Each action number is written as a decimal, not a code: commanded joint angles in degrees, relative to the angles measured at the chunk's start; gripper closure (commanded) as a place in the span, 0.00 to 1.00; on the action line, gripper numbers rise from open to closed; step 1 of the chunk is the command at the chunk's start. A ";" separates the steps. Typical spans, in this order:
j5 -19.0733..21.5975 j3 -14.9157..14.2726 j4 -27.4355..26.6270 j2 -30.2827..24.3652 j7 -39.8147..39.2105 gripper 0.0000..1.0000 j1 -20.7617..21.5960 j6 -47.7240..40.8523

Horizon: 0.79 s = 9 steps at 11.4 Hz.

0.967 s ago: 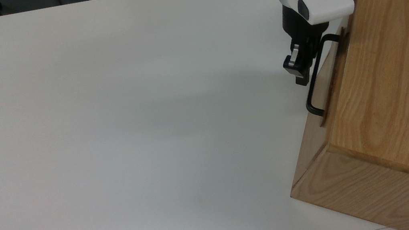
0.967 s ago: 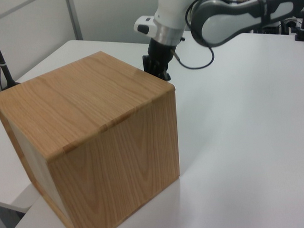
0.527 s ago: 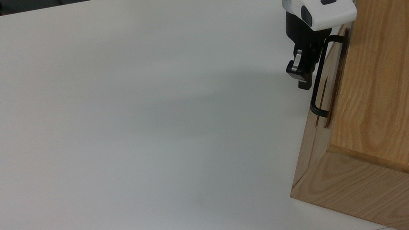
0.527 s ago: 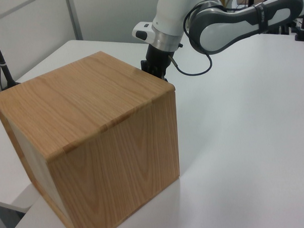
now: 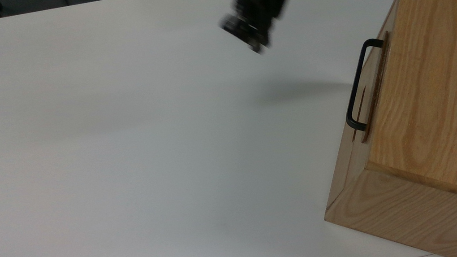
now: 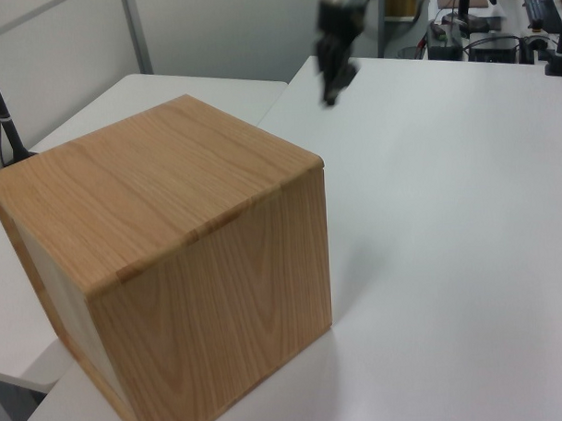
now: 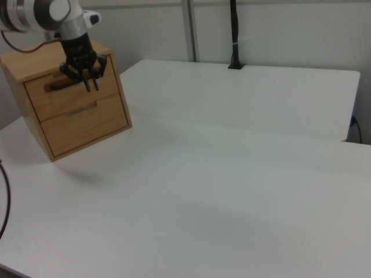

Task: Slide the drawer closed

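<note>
Gripper (image 5: 253, 36) now off drawer (image 5: 369, 84) handle

claw (image 5: 251, 34) gone from the black handle (image 5: 357, 86), now well apart, raised over the table (image 5: 121, 140)

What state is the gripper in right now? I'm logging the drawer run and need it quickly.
Gripper: open, holding nothing.
</note>
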 commanded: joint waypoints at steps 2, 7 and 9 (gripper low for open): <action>-0.25 6.67 -8.20 -11.97 13.03 0.22 -15.17 -13.72; -5.43 7.22 -13.83 -17.09 28.08 0.00 -19.69 -15.96; -6.84 3.54 -13.57 -16.29 29.17 0.00 -16.99 -15.78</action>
